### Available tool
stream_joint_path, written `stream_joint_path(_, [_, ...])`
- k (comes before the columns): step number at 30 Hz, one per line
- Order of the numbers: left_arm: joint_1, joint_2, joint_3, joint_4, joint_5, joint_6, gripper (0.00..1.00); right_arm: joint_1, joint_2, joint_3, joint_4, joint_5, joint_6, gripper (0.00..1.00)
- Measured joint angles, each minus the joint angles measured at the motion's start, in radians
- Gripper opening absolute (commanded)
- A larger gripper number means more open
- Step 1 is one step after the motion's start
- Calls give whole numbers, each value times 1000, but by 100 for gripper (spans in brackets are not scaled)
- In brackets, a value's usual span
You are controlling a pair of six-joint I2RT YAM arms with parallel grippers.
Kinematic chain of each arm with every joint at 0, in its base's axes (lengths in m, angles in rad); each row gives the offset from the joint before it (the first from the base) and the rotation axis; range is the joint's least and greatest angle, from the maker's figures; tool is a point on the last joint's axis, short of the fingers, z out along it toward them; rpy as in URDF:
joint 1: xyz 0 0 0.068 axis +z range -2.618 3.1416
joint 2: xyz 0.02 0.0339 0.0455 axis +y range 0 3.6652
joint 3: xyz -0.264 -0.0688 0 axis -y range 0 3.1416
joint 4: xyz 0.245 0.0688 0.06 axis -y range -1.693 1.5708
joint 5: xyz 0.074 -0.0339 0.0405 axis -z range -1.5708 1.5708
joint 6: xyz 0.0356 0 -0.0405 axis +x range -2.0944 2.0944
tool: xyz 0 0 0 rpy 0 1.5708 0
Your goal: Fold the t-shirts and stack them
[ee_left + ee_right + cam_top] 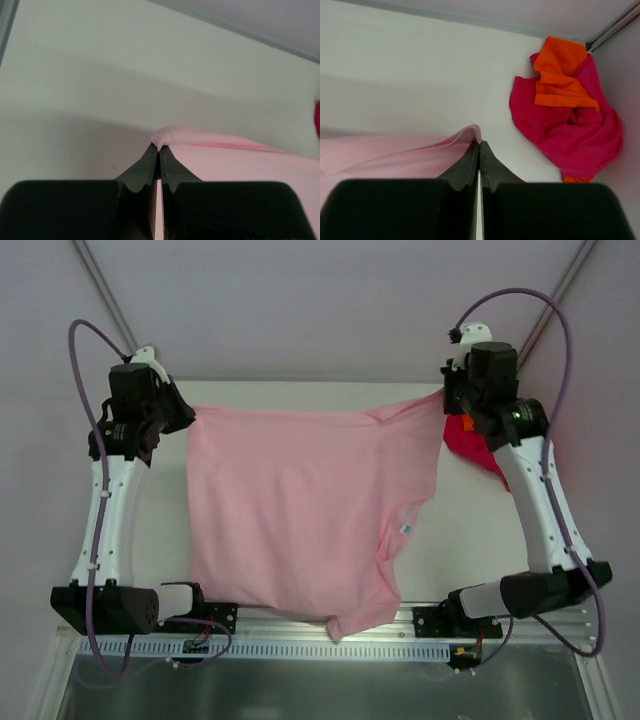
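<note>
While your left arm [110, 510] and right arm [535, 500] are reaching toward the far side of the table [470, 540], you are holding the pink shirt [300, 510] stretched between them. Your left gripper [159, 148] is pinching the shirt's far left corner, its fingers pressed together with a small fold of pink cloth bulging just past the tips. Your right gripper [479, 144] is clamping the far right corner the same way, jaws closed on a thin edge of cloth. The far hem is running from one gripper to the other, and the rest of the shirt is lying spread over the middle of the table, reaching down to the near rail [300, 647]. One sleeve [350, 618] is hanging over that rail between the two arm bases, and a small white-and-blue tag [406, 528] is showing near the shirt's right edge. The magenta shirt [570, 130] is lying crumpled in the far right corner of the table, apart from your right fingertips, with the orange shirt [560, 75] bunched on top of it and a bit of orange peeking out under its near edge. From above, your right arm is covering most of that heap, so only a patch of magenta is showing beside the wrist. Purple cables [75, 350] are looping out from both wrists, clear of the cloth.
</note>
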Motion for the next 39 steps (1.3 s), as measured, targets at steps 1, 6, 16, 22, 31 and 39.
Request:
stream_joint_path(1, [0, 28, -29, 22, -4, -2, 0, -3, 44, -12, 18, -2, 0, 1])
stream_joint_path(6, [0, 226, -66, 164, -14, -8, 0, -45, 294, -2, 149, -26, 20, 1])
stream_joint_path(16, [0, 754, 111, 391, -54, -24, 0, -76, 814, 227, 320, -56, 14, 1])
stream_joint_path(22, [0, 940, 302, 472, -48, 3, 0, -89, 992, 399, 356, -84, 14, 1])
stream_joint_path(31, [3, 1027, 370, 576, -4, 4, 0, -92, 1044, 480, 435, -112, 14, 1])
stream_joint_path(39, [13, 1028, 362, 640, 32, 2, 0, -92, 1074, 492, 472, -131, 28, 1])
